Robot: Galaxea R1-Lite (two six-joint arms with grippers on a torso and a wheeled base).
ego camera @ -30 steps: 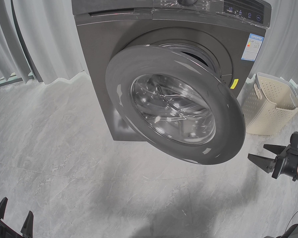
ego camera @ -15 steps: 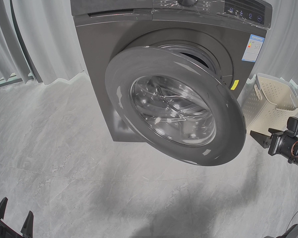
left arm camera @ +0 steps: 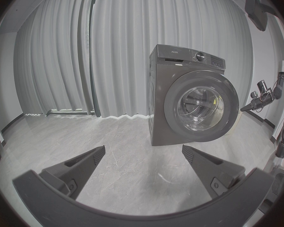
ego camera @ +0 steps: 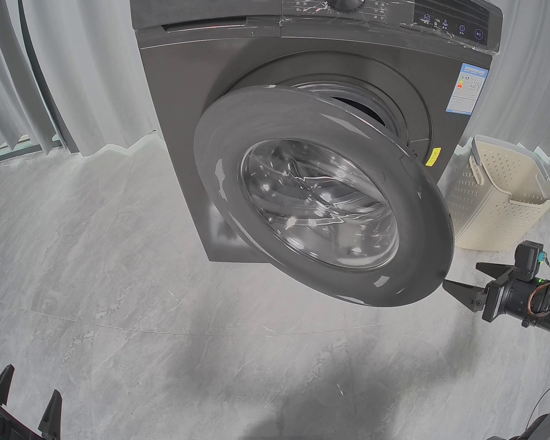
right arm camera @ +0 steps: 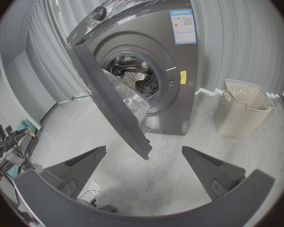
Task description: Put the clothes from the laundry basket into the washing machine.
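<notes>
The grey washing machine [ego camera: 238,62] stands ahead with its round door [ego camera: 324,197] swung wide open toward me. Through the opening, the right wrist view shows dark clothes [right arm camera: 147,84] lying in the drum [right arm camera: 129,73]. The cream laundry basket [ego camera: 507,194] sits on the floor to the machine's right; its inside [right arm camera: 247,95] looks bare. My right gripper [ego camera: 461,275] hangs open and holds nothing, just right of the door's lower rim and in front of the basket. My left gripper [ego camera: 32,381] is open low at the near left, far from the machine.
Pale curtains [ego camera: 61,62] hang behind and beside the machine. Grey tiled floor [ego camera: 134,264] lies open to the left and in front. The open door's edge [right arm camera: 116,111] juts out close to my right gripper [right arm camera: 143,152]. Equipment [right arm camera: 9,148] stands off to one side.
My right gripper rose toward the basket, then dropped again and shifted left, ending closer to the door's lower rim. It stayed open. The left gripper kept still.
</notes>
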